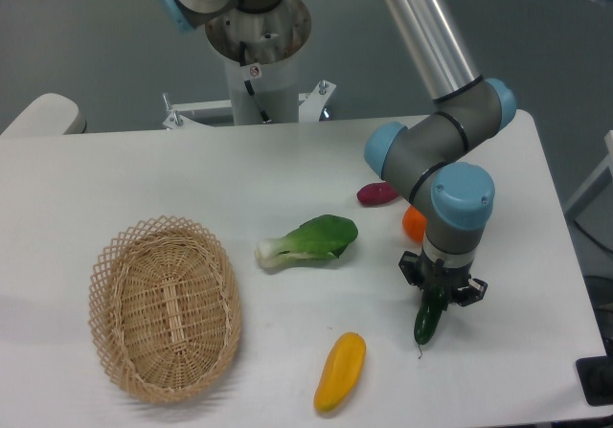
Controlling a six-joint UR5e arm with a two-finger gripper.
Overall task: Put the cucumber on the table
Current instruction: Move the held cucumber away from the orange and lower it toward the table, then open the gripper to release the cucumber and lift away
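White tabletop (144,174) is seen; cucumber (428,321) is clamped by the tool (440,294); no writing readable.

Upper end of the cucumber (428,321) hidden under the gripper (442,292), both fingers visible, orange object (413,222) at its 11 o'clock mostly covered by the arm's wrist (458,208), purple vegetable (376,194) partly blocked, arm cut off by the top edge
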